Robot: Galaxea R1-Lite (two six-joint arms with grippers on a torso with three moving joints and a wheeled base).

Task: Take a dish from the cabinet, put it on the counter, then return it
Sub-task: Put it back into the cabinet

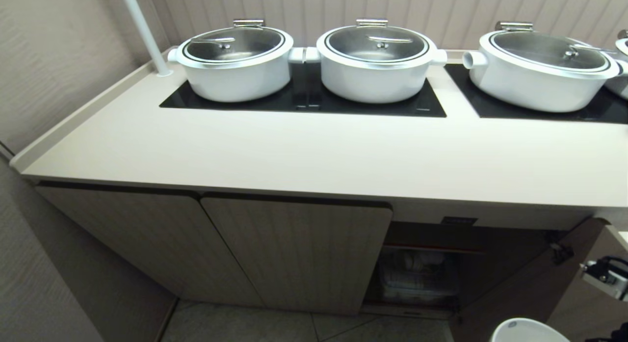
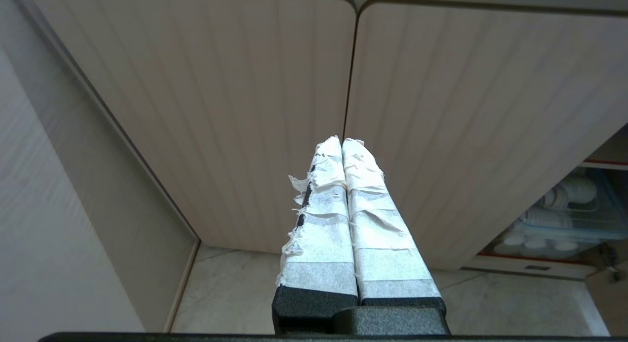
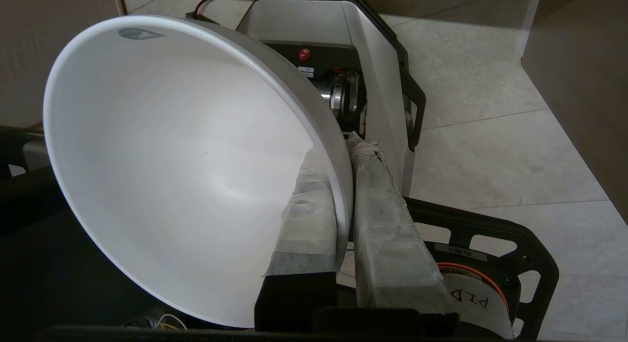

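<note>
White ceramic fills most of the right wrist view: the dish (image 3: 186, 170), a plain round bowl, is pinched at its rim by the right gripper (image 3: 346, 185). One tape-wrapped finger lies inside the bowl wall and the other (image 3: 387, 234) outside it, the two drawn in close so that only the thin wall stands between them. The bowl hangs tipped on its side over the tiled floor (image 3: 490, 150), with part of the robot's own base (image 3: 373, 77) behind it. In the head view only the rim of the dish (image 1: 527, 329) shows, at the bottom right corner, low in front of the cabinet (image 1: 294, 253) and well below the counter (image 1: 314, 155).

Both left-hand cabinet doors are shut; the right-hand door (image 1: 515, 283) stands swung open, and inside the compartment a clear bin (image 1: 417, 278) of stacked white dishes sits on the shelf. On the counter four white lidded pots (image 1: 378, 62) stand on the black cooktop panels (image 1: 304, 104) along the back edge; the front strip of the worktop is bare.

The left gripper (image 2: 343, 145) hangs before the seam of the two shut doors, its taped fingers pressed together with nothing between them and clear of the door faces.
</note>
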